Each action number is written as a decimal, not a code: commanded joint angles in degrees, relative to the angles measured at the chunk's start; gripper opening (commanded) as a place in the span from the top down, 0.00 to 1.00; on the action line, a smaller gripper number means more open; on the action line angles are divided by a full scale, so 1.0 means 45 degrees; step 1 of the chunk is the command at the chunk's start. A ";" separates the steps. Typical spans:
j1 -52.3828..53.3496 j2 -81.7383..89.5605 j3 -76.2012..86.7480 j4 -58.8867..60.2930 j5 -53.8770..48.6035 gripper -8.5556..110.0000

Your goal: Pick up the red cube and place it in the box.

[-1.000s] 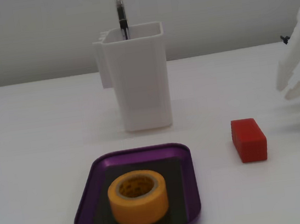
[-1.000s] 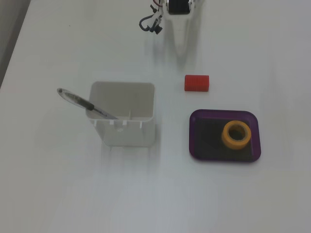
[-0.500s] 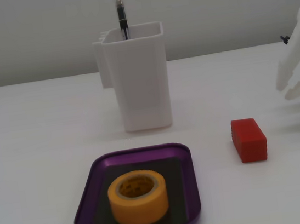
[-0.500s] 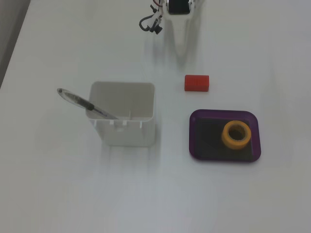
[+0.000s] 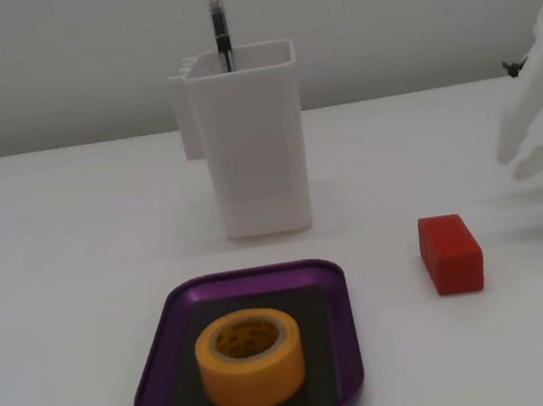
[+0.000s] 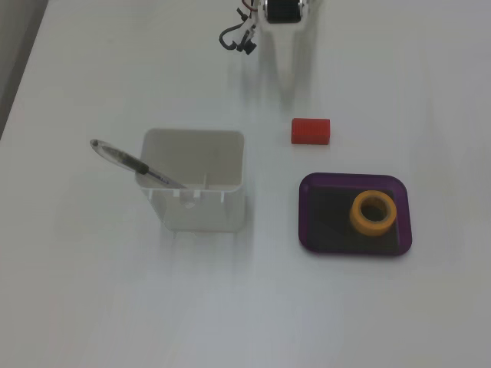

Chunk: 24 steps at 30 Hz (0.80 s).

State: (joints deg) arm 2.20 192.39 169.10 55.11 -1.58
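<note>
Gripper (image 5: 513, 164) raised, closed.

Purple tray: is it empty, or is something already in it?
Not empty. A yellow tape roll sits on the tray's dark floor in both fixed views. The red cube lies outside it on the table.

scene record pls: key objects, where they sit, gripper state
red cube: on table, outside the tray, untouched
box: purple tray, holds the yellow tape roll
white container: behind the tray in this fixed view, pen standing in it
gripper: fingers closed, empty, above the table, apart from the cube
</note>
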 commanded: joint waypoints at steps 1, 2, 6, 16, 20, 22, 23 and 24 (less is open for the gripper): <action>0.0059 0.0527 -0.0820 -0.0195 -0.0645 0.90; 0.0059 0.0156 -0.0859 -0.0195 -0.0645 0.89; 0.0059 -0.1973 -0.1895 -0.0215 -0.0566 0.84; -0.0195 -1.2285 -0.9824 0.1348 0.0488 0.78; -0.1191 -1.6777 -1.3750 0.3320 0.1777 0.73; -0.1738 -1.8652 -1.5488 0.4258 0.2383 0.71; -0.2012 -1.9531 -1.6270 0.4590 0.2598 0.71; -0.2227 -2.0371 -1.6953 0.4844 0.2773 0.71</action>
State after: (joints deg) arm -6.24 111.27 104.77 73.12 8.35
